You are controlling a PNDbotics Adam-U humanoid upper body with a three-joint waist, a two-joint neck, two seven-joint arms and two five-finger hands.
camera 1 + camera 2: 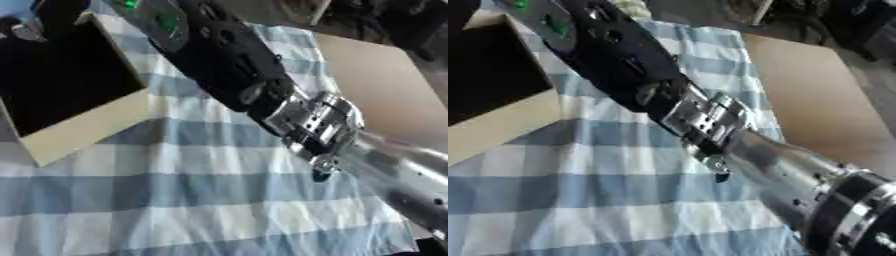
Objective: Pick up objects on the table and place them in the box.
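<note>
Box [74, 95] sits open at my left for drops, but both hands are largely out of frame, grip unknowable.

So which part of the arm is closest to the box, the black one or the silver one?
The black part: it runs beside the box at the upper left. The silver part lies farther off, at the lower right.

A blue-and-white checked cloth [175, 200], a seemingly black-lined tan box [83, 132], a black-and-silver arm [710, 120].
</note>
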